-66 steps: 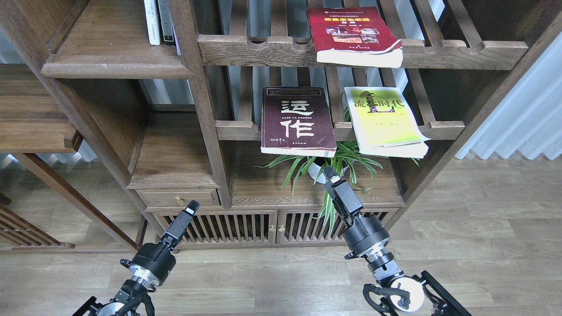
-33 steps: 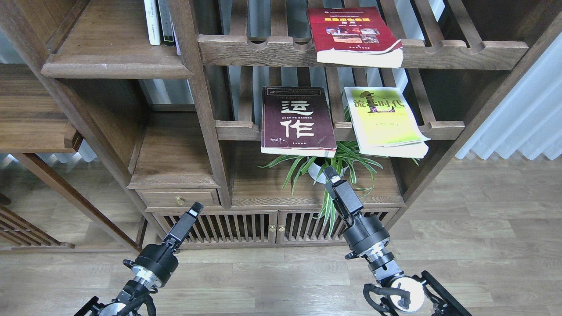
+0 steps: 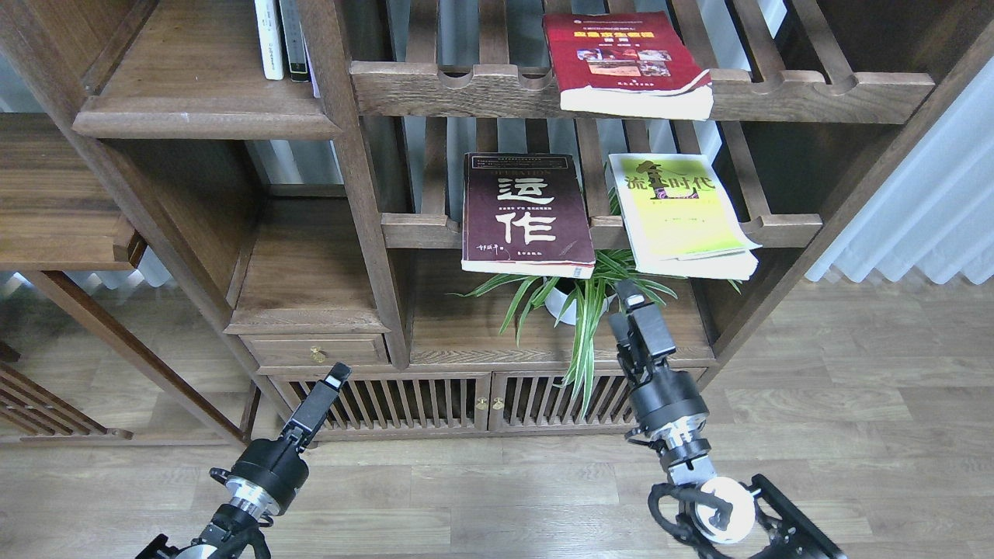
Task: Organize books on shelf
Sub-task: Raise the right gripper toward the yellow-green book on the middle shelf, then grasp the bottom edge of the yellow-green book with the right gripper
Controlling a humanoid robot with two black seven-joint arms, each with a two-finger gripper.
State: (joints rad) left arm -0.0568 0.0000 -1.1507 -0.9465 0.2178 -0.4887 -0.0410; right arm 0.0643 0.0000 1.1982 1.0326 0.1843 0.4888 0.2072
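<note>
The dark maroon book [image 3: 524, 213] with big white characters lies flat on the middle slatted rack, overhanging its front rail. The yellow-green and white book [image 3: 679, 213] lies to its right on the same rack. The red book [image 3: 625, 62] lies on the upper slatted rack. The solid plank shelf [image 3: 194, 101] with a rounded front edge is at the upper left. My left gripper [image 3: 338, 378] is low, in front of the cabinet doors. My right gripper [image 3: 629, 299] is below the yellow-green book, by the plant. Both hold nothing; their fingers cannot be told apart.
Thin white- and dark-spined books [image 3: 279, 39] stand upright at the back right of the plank shelf. A spider plant in a white pot [image 3: 575, 303] stands under the maroon book. A brass-knobbed drawer [image 3: 314, 351] is at the lower left. A white curtain [image 3: 924, 210] hangs at the right.
My right gripper has moved to the right, from in front of the plant pot to under the yellow-green book. My left arm has shifted slightly down. The books have not moved.
</note>
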